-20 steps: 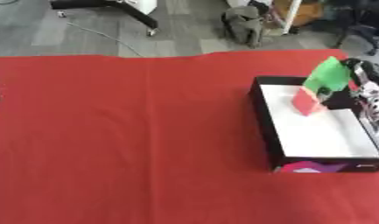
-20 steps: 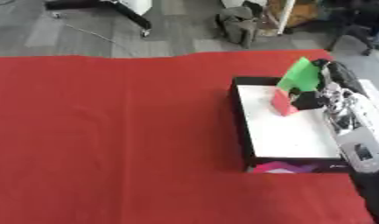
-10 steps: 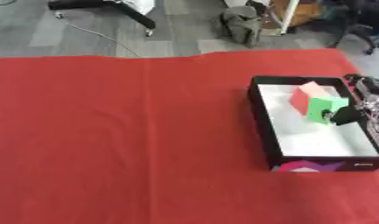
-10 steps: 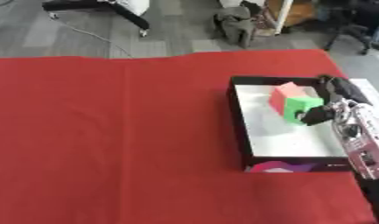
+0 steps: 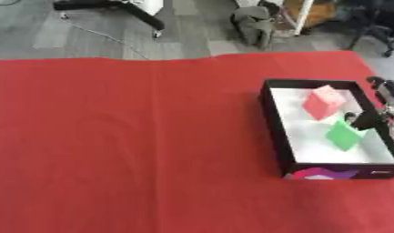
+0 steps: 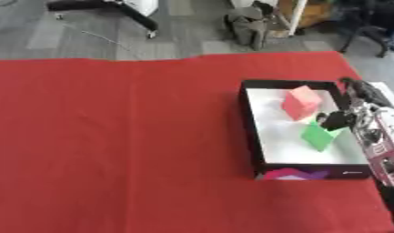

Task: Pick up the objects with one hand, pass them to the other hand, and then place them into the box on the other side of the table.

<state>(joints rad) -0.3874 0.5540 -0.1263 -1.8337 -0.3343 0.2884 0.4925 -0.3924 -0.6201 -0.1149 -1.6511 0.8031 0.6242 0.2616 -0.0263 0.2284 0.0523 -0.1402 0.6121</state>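
Observation:
A black box (image 6: pixel 249 123) with a white floor stands at the right of the red table. Inside it a pink-red block (image 6: pixel 298 103) lies at the back, and a green block (image 6: pixel 317 136) rests tilted on the floor in front of it. My right hand (image 6: pixel 352 113) reaches over the box's right wall. Its fingers are spread, with a dark fingertip (image 6: pixel 336 121) at the green block's upper corner; whether it touches the block is unclear. My left hand shows in neither view.
The red cloth (image 5: pixel 136 136) covers the table to the left of the box. Beyond the far edge is grey floor with a chair base (image 5: pixel 124 7) and a grey bag (image 5: pixel 254 22).
The green block has gone from held above the box down onto its floor, in front of the pink-red block. My right hand has lowered with it and the block has dropped away from the fingers.

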